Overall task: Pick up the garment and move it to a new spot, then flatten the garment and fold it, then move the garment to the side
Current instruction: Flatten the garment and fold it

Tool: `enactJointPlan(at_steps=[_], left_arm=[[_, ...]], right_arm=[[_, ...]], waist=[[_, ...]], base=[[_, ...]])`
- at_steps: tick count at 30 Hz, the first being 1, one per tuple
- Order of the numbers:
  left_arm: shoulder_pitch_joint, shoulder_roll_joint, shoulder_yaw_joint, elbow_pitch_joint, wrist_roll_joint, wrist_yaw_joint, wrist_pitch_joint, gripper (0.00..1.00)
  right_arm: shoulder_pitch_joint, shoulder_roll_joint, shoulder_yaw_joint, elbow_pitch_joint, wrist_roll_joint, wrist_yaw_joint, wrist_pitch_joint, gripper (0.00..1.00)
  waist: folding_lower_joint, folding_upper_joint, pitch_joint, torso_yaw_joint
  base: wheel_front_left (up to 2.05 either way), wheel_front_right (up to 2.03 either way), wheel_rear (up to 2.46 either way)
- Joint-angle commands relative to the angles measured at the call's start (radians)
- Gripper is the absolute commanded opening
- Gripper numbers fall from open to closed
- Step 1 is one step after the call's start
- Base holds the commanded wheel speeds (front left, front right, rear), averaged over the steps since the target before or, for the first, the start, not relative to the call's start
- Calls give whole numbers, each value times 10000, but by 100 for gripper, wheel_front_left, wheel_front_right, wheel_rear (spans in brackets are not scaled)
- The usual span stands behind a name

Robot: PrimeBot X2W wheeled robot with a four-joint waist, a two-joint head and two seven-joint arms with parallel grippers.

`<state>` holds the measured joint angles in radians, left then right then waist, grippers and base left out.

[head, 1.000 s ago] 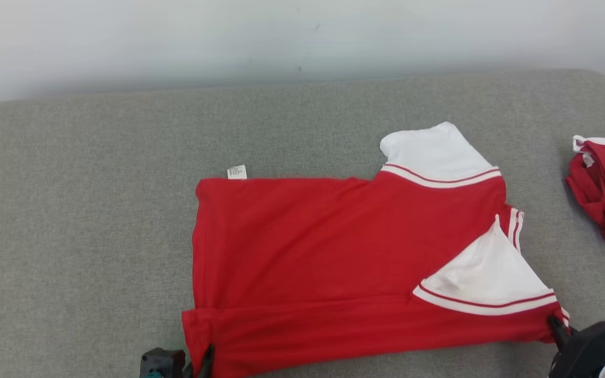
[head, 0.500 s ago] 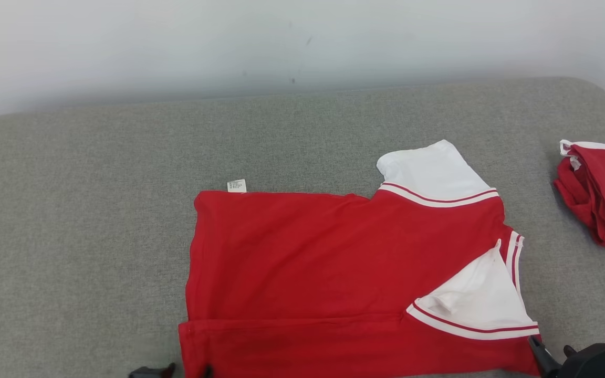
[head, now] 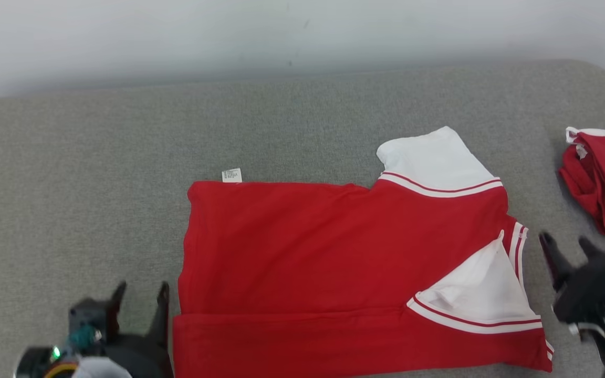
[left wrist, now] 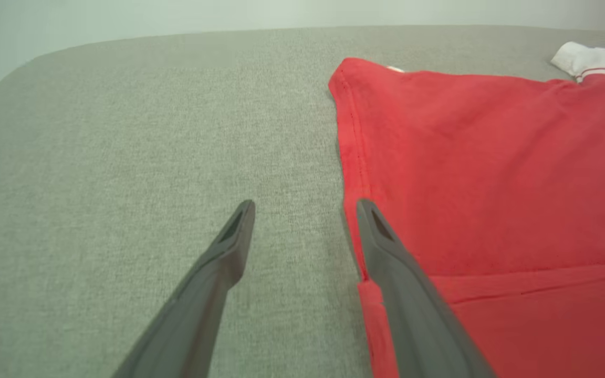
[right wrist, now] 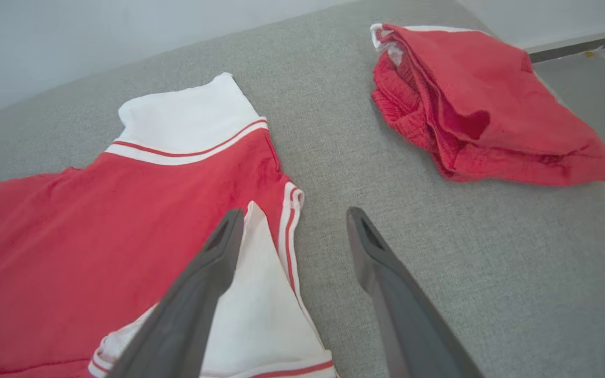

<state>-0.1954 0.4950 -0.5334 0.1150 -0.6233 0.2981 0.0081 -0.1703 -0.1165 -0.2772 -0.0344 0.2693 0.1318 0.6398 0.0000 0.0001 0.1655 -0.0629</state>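
The garment [head: 334, 252] is a red shirt with white sleeves trimmed in red and white stripes, lying flat on the grey cushion with its near edge folded over. It also shows in the left wrist view as red cloth [left wrist: 491, 173] and in the right wrist view [right wrist: 97, 220]. My left gripper [head: 141, 294] stands open just left of the shirt's near left corner, nothing between its fingers [left wrist: 229, 247]. My right gripper [head: 566, 245] is open beside the shirt's right sleeve, empty, its fingers [right wrist: 381, 262] above bare cushion.
A second red garment [head: 602, 178] lies crumpled at the cushion's far right, also in the right wrist view [right wrist: 481, 105]. A pale wall [head: 281, 37] runs behind the grey cushion [head: 71, 184]. Bare cushion stretches to the left of the shirt.
Both grippers have let go of the shirt's near edge and opened. The left has drawn off to the left, the right has risen beside the sleeve. The camera has shifted slightly.
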Motion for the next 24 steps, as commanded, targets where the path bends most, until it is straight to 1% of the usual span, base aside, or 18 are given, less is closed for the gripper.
enactJointPlan(at_steps=[1,5,7,10,15,16,19,24], left_arm=[[-353,102,41,99,46,-80,119,100],[-1425,47,77,329,90,-375,288,100],[-2031,-99,48,453,26,-659,331,100],[-2926,-115,-90,941,146,-1112,510,100],[-4365,-217,-345,1761,444,-1608,844,100],[-4365,-217,-345,1761,444,-1608,844,100],[-5031,-215,-599,2256,673,-1848,1130,100],[-5727,-240,-916,2941,1025,-2038,1455,100]], right_arm=[[-497,-143,184,109,-76,-22,39,100],[-1881,-370,775,720,5,-22,53,100],[-2569,-505,999,1046,30,-22,-101,100],[-3479,-685,1582,1574,-119,-22,-249,100],[-4845,-926,2348,2310,-109,-22,-535,100],[-4845,-926,2348,2310,-109,-22,-535,100],[-5485,-969,2687,2639,-113,-22,-709,100],[-6046,-1038,2949,2985,-5,-22,-969,100]], waist=[[0,-1,254,-119],[0,-1,648,-233],[0,-1,875,-214],[0,-1,1221,-207],[0,-1,1764,-264],[0,-1,1764,-264],[0,-1,2061,-333],[0,-1,2435,-412]], base=[[0,0,0],[0,0,0],[0,0,0],[0,0,0],[0,0,0],[0,0,0],[0,0,0],[0,0,0]])
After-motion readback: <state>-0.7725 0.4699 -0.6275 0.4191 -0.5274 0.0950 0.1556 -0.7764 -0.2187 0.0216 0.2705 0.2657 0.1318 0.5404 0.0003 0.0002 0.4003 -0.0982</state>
